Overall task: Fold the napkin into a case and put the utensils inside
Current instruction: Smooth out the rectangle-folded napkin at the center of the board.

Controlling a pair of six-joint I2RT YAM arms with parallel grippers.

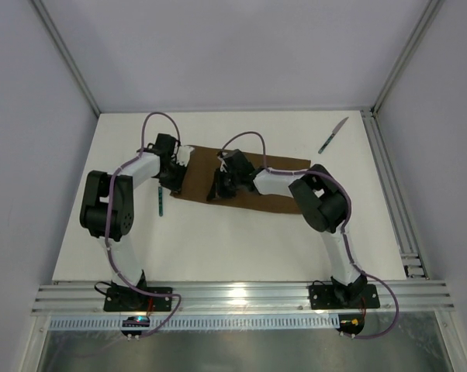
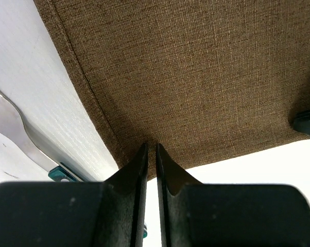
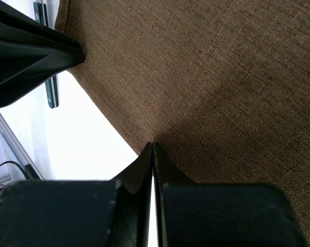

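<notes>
The dark brown napkin (image 1: 204, 172) lies as a flat oblong at mid-table; no case is in view. My left gripper (image 1: 174, 186) is shut on the napkin's near left corner (image 2: 151, 146), with cloth (image 2: 196, 77) filling about half of that wrist view. My right gripper (image 1: 216, 195) is shut on the near edge (image 3: 153, 145) a little further right. The fork (image 1: 160, 203), with its dark teal handle, lies on the table just left of the cloth and shows in both wrist views (image 2: 11, 126) (image 3: 51, 91). The knife (image 1: 333, 135) lies at the far right, apart from the napkin.
The white table (image 1: 241, 248) is bounded by a metal rail (image 1: 389, 186) on the right and another (image 1: 241, 293) at the near edge. Grey walls stand close on three sides. The arms' elbows (image 1: 105, 205) (image 1: 323, 203) hang over the table on either side of the cloth.
</notes>
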